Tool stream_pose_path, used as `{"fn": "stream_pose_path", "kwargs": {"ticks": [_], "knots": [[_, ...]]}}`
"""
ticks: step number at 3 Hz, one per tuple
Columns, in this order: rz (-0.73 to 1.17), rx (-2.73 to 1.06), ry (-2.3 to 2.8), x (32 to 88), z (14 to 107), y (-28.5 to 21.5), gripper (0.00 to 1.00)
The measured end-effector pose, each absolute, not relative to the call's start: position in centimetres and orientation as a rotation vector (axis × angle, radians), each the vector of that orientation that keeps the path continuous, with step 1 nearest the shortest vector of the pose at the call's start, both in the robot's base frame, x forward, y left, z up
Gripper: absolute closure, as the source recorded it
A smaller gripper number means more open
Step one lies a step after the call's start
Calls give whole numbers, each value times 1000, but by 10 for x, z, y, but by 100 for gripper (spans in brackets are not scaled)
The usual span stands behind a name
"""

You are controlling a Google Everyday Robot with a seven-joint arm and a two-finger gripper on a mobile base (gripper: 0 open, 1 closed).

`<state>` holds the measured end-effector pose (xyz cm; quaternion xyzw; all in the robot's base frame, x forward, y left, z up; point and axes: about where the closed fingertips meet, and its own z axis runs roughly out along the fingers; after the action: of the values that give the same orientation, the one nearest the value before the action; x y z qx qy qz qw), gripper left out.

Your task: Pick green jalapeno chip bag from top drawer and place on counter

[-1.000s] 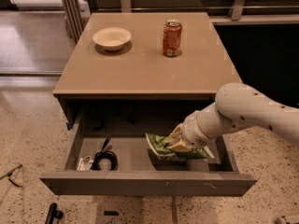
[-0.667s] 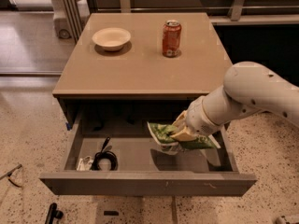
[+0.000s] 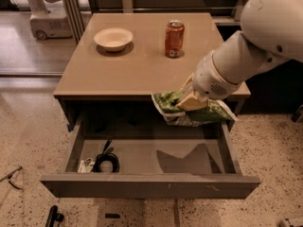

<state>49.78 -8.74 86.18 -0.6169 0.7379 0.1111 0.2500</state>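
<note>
At counter-edge height, camera view: gripper [image 3: 191, 100] is clamped on the bag [image 3: 211, 113], which hangs crumpled beneath it and spreads to either side (clear of the drawer floor). Drawer [image 3: 150, 185] stands open directly below the gripper, and the bag's shadow falls on its floor. Cable [image 3: 107, 161] lies in the drawer, below and well left of the gripper. Counter [image 3: 137, 70] lies behind the gripper. Can [image 3: 174, 38] stands upright beyond it, and the bowl [image 3: 113, 38] sits farther left.

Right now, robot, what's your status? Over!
Claw shut on green chip bag, at front edge of counter. Bag hangs above open top drawer, not yet set down. Soda can and bowl sit farther back, out of the way.
</note>
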Motion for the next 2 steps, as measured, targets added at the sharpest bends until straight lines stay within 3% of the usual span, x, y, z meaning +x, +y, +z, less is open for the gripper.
{"fn": "stream_pose_path", "kwargs": {"ticks": [2], "knots": [[293, -1690, 2021, 495, 883, -82, 100]]}}
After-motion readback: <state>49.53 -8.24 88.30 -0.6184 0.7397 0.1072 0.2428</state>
